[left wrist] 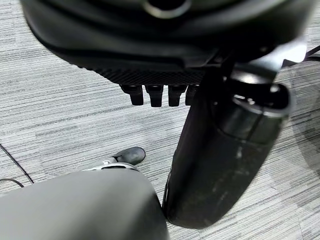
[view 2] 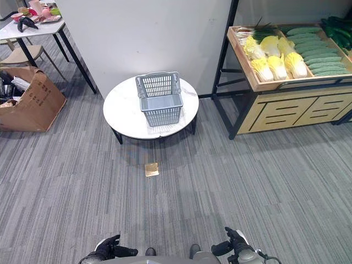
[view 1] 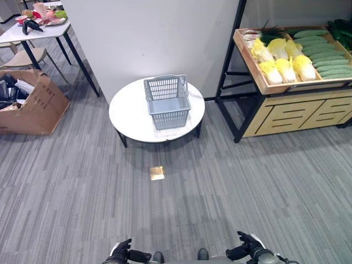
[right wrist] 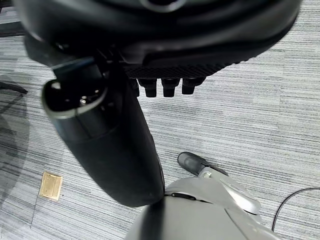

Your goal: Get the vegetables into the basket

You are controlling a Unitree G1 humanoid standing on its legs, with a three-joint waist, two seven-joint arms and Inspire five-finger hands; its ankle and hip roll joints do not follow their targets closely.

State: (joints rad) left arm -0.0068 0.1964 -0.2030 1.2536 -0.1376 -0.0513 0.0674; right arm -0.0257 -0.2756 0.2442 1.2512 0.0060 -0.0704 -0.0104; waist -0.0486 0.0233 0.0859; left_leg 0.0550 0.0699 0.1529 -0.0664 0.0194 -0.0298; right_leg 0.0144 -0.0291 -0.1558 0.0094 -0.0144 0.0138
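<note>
My left robot hand (view 1: 122, 252) and my right robot hand (view 1: 248, 247) are sitting at the bottom edge of the head views, which is cutting off part of each. In the left wrist view only the tips of my fingers (left wrist: 155, 95) are peeking out past the palm. The shelf (view 1: 308, 113) of vegetables is running off the right edge, cutting short the dark green ones (view 1: 342, 28). The cardboard box (view 1: 30, 104) is being clipped at the left edge, and the things on the far counter (view 1: 38, 30) are looking too small to name.
</note>
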